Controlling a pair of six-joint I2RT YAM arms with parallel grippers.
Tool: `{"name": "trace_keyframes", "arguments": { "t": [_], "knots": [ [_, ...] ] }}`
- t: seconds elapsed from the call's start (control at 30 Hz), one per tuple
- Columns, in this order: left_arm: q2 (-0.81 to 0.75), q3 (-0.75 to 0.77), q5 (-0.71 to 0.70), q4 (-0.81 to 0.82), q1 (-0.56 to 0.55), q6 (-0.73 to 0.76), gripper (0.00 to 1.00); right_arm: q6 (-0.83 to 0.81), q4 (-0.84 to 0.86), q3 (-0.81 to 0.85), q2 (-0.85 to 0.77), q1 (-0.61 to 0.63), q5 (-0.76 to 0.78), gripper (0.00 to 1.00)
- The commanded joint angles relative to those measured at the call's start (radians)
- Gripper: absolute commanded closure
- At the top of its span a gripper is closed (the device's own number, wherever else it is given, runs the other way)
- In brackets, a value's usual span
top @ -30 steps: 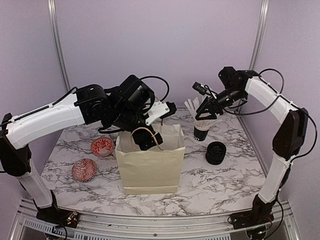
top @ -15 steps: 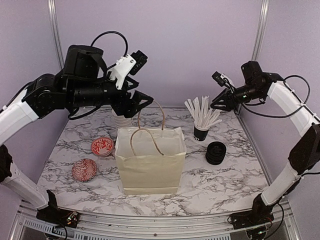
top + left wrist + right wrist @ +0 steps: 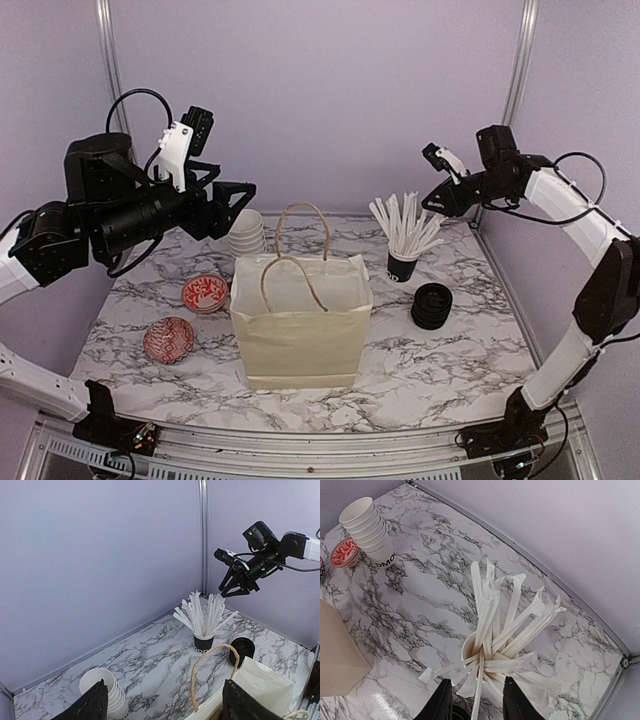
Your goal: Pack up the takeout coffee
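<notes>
Both grippers hang in the air with nothing in them. The left gripper [image 3: 164, 682] has its fingers spread wide, and the right gripper [image 3: 476, 682] has its fingers set at a narrow gap. Below and just ahead of the left fingers stands the paper bag [image 3: 300, 330], upright, mouth open, handles up; beyond the fingers sit the stacked lidless cups [image 3: 102, 692]. Straight under the right fingers is the black cup of stirrers [image 3: 402, 265], with a stack of black lids [image 3: 432, 305] beside it, nearer the bag. No lidded cup of the takeout coffee shows in any view. It may lie inside the bag, whose bottom is hidden. If so, the packing looks close to done, with perhaps only extras left; I cannot tell for sure.
</notes>
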Motion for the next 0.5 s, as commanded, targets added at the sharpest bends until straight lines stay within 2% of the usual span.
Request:
{"name": "trace_keyframes", "arguments": {
  "t": [0.0, 0.47],
  "knots": [
    [-0.052, -0.024, -0.036, 0.049, 0.003, -0.029, 0.21, 0.054, 0.036, 0.043, 0.064, -0.006, 0.056, 0.66],
    [-0.047, -0.056, -0.02, 0.051, 0.004, -0.029, 0.2, 0.07, 0.038, 0.066, 0.075, -0.007, 0.061, 0.7]
  ]
}}
